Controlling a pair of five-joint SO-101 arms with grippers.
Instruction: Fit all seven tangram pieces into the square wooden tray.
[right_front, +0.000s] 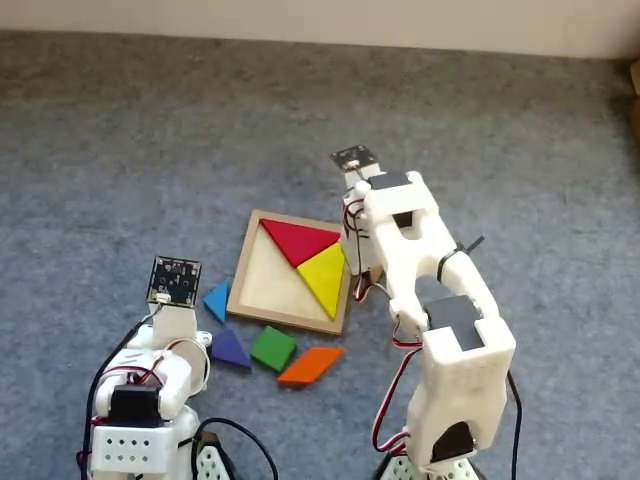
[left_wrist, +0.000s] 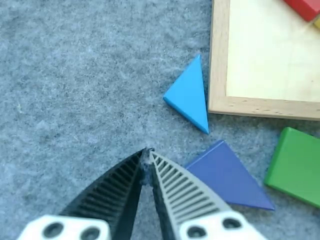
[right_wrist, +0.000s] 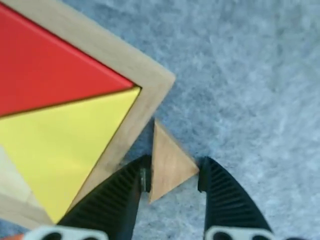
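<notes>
The square wooden tray (right_front: 243, 268) lies mid-table with a red triangle (right_front: 297, 240) and a yellow triangle (right_front: 325, 276) fitted in its right half. My right gripper (right_wrist: 172, 167) is low at the tray's right outer edge, shut on a small plain wooden triangle (right_wrist: 169, 159) that rests on the carpet against the rim (right_wrist: 145, 107). My left gripper (left_wrist: 148, 152) is shut and holds nothing. It hovers over bare carpet just short of a light blue triangle (left_wrist: 189, 95) and a purple triangle (left_wrist: 225, 175). A green square (left_wrist: 295, 165) lies beyond the purple one.
An orange parallelogram (right_front: 310, 365) lies in front of the tray beside the green square (right_front: 273, 348). The left arm (right_front: 150, 390) stands at the front left and the right arm (right_front: 430, 300) at the front right. Grey carpet covers the table.
</notes>
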